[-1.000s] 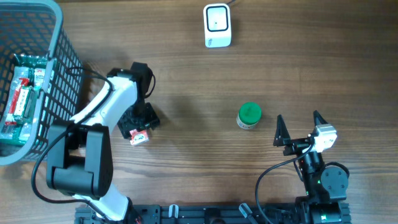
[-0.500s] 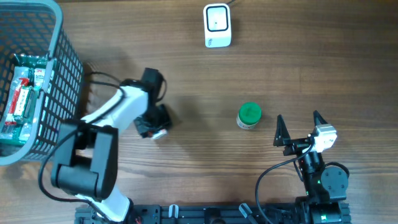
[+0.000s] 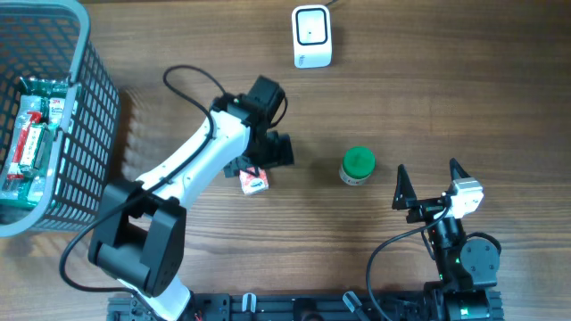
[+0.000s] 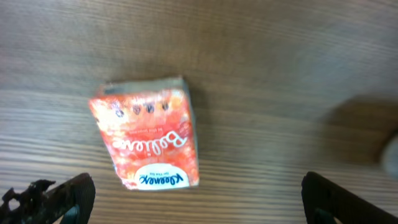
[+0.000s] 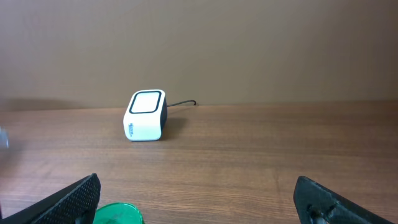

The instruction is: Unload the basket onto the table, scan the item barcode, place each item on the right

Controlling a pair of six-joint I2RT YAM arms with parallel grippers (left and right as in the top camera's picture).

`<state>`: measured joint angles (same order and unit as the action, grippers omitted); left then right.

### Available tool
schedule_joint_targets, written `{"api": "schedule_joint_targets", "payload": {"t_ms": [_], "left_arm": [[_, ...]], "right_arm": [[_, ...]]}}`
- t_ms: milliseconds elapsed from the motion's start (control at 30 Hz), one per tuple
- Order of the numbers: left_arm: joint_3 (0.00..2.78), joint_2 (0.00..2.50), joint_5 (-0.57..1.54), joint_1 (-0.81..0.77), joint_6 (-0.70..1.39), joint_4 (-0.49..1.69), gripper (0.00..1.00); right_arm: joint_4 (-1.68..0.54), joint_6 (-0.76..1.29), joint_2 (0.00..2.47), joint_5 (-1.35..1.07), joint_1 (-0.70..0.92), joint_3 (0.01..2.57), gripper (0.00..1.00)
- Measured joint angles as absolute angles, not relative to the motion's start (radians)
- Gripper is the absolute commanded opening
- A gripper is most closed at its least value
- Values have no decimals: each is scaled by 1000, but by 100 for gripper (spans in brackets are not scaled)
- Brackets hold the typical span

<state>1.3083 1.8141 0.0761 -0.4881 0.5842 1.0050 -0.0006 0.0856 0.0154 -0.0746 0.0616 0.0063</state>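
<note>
Carton (image 4: 146,140) is lying free just off the wide-open, empty left claw (image 4: 196,190), long axis crossing its jaw line; right claw (image 3: 426,169) gaping farther away.

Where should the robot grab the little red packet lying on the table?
Probably across its two long sides, coming straight down from above. The red packet lies flat, printed face up, on the table, so only its edges are free, and its narrow width makes an easy pinch.

My left pincer (image 3: 259,160) over the counter (image 3: 428,89), small red box (image 3: 254,184) lying just beside it. Green-lidded jar (image 3: 358,164) nearby, white scanner (image 3: 312,37) farther back. My right pincer (image 3: 426,185) spread wide.
</note>
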Motion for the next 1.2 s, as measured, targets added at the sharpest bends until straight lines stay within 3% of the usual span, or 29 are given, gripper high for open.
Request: {"api": "schedule_joint_targets", "payload": {"t_ms": [267,333,400,467,1000,1100,1200], "left_arm": [[1314,1814,16,-469,585,1103,87],[1288,1814,8,-452,586,1096,72],[1244,1814,6,-425,584,1078,45],[1215,1814,15,-400,580,1049,37],[1088,1815,165,-347,490,854,48],[1079,1815,171,-347,488,832,61],[1077,1815,174,-348,472,813,60]], "right_arm": [[-1,86,15,-75,62,6,100],[-1,86,15,-75,62,6,100],[-1,86,15,-75,62,6,100],[-1,86,15,-75,62,6,100],[-1,86,15,-75,62,6,100],[-1,86,15,-75,62,6,100],[-1,86,15,-75,62,6,100]]}}
